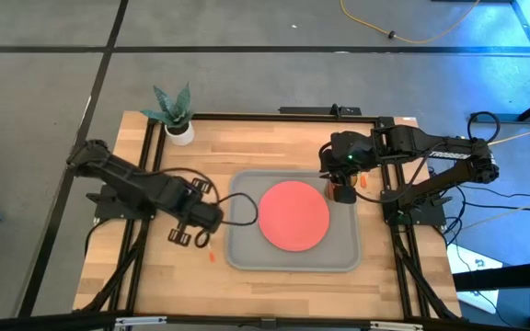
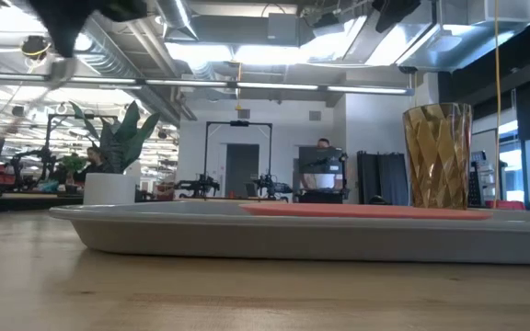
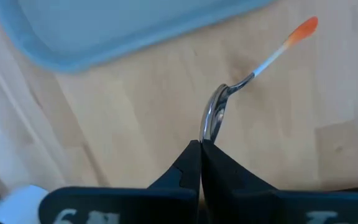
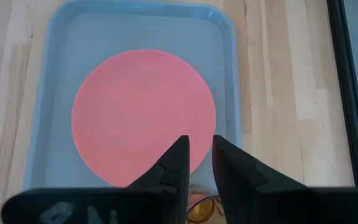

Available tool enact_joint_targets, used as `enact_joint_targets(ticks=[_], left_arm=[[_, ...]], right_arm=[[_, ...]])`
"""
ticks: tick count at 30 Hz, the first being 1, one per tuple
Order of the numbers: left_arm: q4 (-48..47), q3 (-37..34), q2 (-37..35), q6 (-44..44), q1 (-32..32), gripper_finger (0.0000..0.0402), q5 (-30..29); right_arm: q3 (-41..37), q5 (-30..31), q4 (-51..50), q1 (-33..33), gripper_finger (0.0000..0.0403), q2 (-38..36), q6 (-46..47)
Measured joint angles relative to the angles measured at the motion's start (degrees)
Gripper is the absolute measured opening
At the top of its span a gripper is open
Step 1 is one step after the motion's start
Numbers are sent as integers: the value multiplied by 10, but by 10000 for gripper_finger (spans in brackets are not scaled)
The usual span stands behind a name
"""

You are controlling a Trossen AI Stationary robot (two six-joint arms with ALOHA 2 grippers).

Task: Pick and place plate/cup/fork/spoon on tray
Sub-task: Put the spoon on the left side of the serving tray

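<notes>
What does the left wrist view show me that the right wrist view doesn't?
Only the left wrist view shows the spoon held above the table beside the tray, bowl end in the tips of the shut left gripper, orange handle pointing away. Only the right wrist view shows the plate lying inside the tray, the cup just under the open right gripper, and most of the tray's outline. Both show the tray and the wooden table.
</notes>
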Motion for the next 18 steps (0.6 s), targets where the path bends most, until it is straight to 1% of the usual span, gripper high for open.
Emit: enact_joint_targets(ticks=[3,7,12,18], left_arm=[[-22,41,33,66,31,0,-3],[-37,103,82,130,81,0,0],[-44,174,135,202,143,0,53],[-58,216,187,272,200,0,105]], right_arm=[[0,0,0,0,71,0,-2],[0,0,0,0,71,0,-2],[0,0,-7,0,71,0,-3],[0,0,-27,0,71,0,-4]])
